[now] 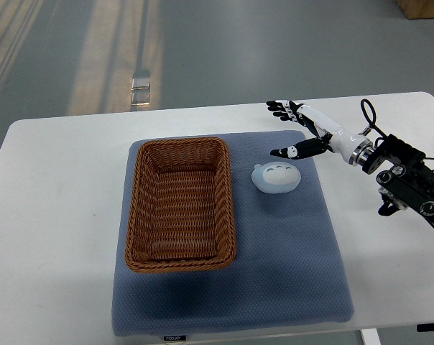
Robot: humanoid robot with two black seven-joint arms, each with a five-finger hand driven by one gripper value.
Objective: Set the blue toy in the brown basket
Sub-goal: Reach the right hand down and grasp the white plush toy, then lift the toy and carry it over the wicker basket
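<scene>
Blue toy (276,178) beside basket (181,204) (apart).

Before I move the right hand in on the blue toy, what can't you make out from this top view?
- Right hand: open beside the blue toy, but a steep top view gives no height, so thumb-to-toy clearance is unclear.
- Toy's underside and far side: hidden by its own body.
- Brown basket: floor under the near wall is shadowed.
- Right arm past the wrist: cut off by the right edge.
- Label on the blue mat: too small to read.

Right hand (297,129), fingers (279,108) spread, hovers beside blue toy (276,177) near brown basket (181,204).
</scene>
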